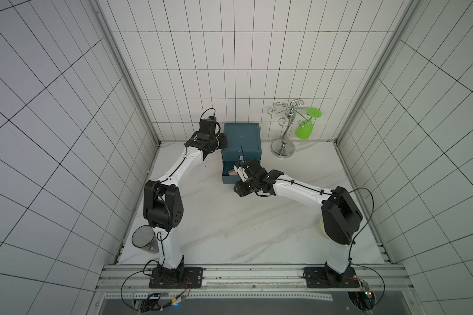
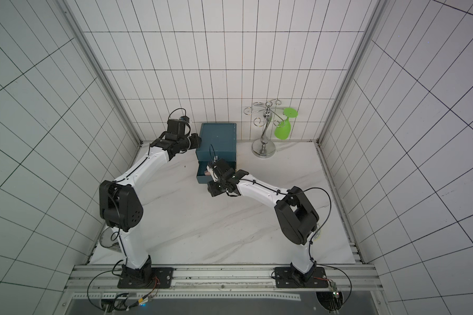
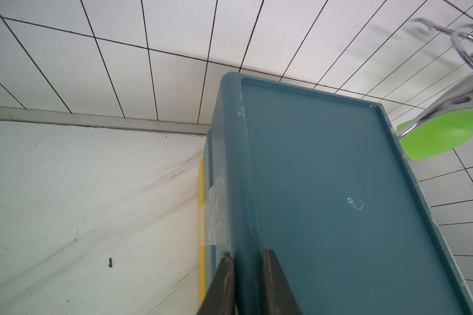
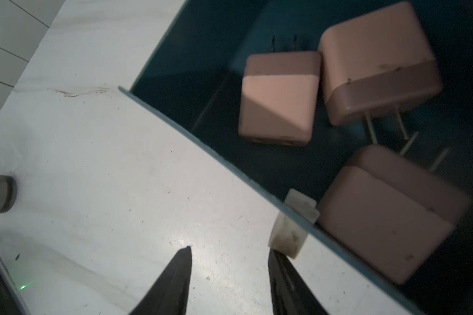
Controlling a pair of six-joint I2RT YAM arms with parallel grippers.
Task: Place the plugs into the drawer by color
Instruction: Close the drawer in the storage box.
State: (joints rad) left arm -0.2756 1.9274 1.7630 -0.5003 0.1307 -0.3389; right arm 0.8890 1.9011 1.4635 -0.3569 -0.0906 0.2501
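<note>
Closest to the viewer, a clear tumbler (image 1: 144,240) stands on the tabletop (image 1: 230,226) beside the left arm's base. Farther in, the right gripper (image 4: 230,249) hovers with its fingers (image 4: 175,278) apart and empty just outside the front wall of the open drawer (image 4: 197,62). One finger is beside a white tab (image 4: 292,226) on that wall, and three pinkish-tan plugs (image 4: 277,98) lie inside. Beyond, the left gripper (image 3: 246,253) has its fingers clamped across the top edge of the teal cabinet (image 3: 325,177), and a chrome stand (image 1: 283,151) holding a green glass (image 1: 303,132) stands by the back wall.
</note>
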